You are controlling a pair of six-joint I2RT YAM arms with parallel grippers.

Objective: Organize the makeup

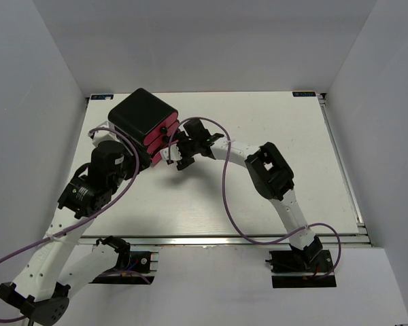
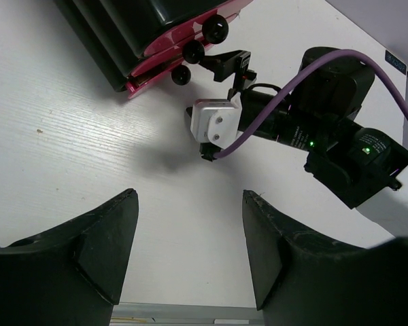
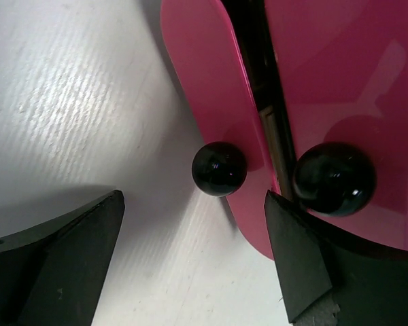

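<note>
Facing a black drawer knob (image 3: 219, 168), right end effector (image 3: 194, 197) gapes; left end effector (image 2: 190, 193) gapes too.

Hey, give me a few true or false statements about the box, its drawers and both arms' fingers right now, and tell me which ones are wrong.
1. The black box has pink drawers with round black knobs. True.
2. The right fingers are clamped on a knob. False: they stand wide open, not closed on one.
3. The left fingers hold a beige tube. False: they are open and empty.
4. The box stands at the far left of the table. True.
</note>
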